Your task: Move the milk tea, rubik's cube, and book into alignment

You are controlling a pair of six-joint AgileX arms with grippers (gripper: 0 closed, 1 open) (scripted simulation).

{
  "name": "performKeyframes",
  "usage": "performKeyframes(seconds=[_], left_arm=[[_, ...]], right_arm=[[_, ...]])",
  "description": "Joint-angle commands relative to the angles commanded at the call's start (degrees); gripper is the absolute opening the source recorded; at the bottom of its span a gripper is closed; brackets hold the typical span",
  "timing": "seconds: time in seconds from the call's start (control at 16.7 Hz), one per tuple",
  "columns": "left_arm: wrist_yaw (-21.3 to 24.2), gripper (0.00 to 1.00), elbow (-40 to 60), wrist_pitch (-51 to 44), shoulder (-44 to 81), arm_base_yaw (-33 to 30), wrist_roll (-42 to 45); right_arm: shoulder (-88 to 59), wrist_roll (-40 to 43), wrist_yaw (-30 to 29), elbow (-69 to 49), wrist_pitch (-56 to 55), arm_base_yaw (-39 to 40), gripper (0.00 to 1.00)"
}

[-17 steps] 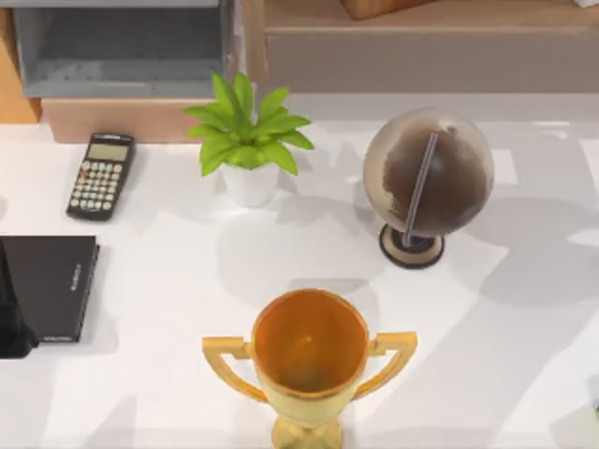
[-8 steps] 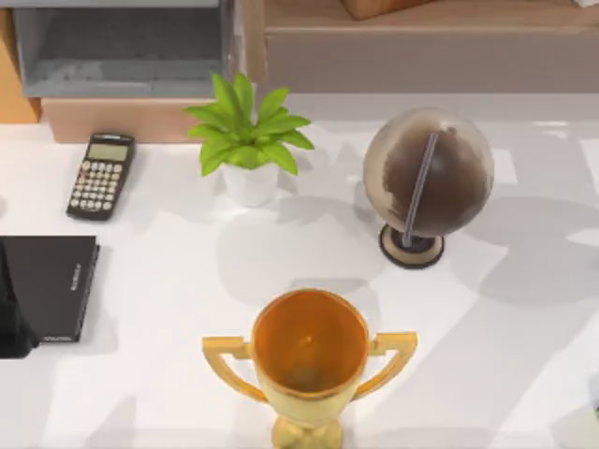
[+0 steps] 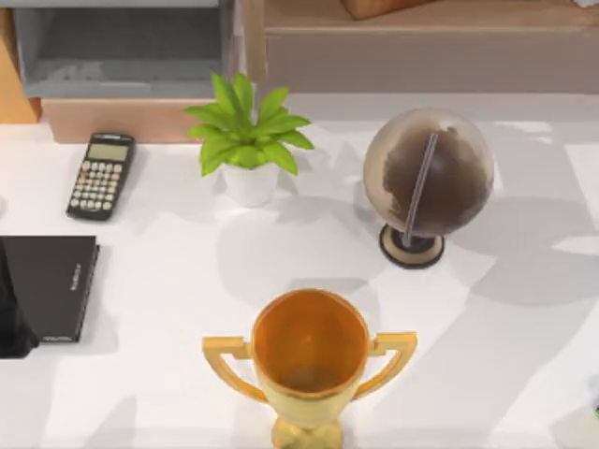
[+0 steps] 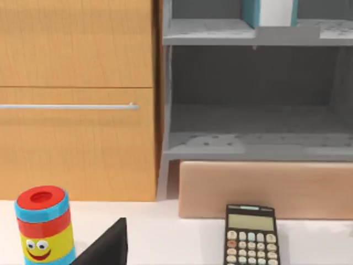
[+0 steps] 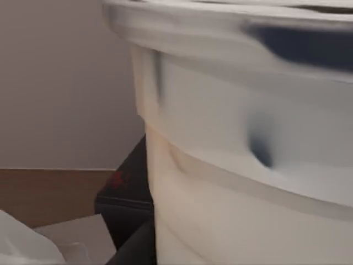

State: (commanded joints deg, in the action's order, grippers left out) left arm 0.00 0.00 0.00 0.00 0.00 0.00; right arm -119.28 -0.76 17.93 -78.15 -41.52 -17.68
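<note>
The milk tea (image 5: 248, 165), a large white cup, stands very close in the right wrist view, and a dark part of my right gripper lies against its lower side. The book (image 4: 274, 10), with teal covers and white page edges, stands upright on the upper shelf of the grey rack in the left wrist view. The rubik's cube is out of view. A dark part of my left arm (image 3: 9, 323) sits at the table's left edge, over the black notebook (image 3: 51, 285).
A calculator (image 3: 101, 176), a potted plant (image 3: 246, 140), a globe (image 3: 428, 182) and a gold trophy (image 3: 311, 360) stand on the white table. A striped toy cylinder (image 4: 44, 226) stands beside the wooden cabinet (image 4: 77, 99). The grey rack (image 3: 122, 47) lines the back.
The shadows on the right side of the table have shifted a little. No object on the table has moved.
</note>
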Motion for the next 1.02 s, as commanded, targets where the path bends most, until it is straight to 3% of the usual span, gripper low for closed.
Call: performKeyframes(seconds=[0.54, 1.02], left_arm=[[0.0, 1.0, 0.0, 0.0, 0.0, 0.0, 0.0], [0.0, 1.0, 0.0, 0.0, 0.0, 0.0, 0.0]], right_arm=[[11.5, 0.05, 2.75, 15.19, -3.75, -3.45, 0.0], [12.75, 0.43, 2.92, 16.97, -4.63, -4.87, 0.0]])
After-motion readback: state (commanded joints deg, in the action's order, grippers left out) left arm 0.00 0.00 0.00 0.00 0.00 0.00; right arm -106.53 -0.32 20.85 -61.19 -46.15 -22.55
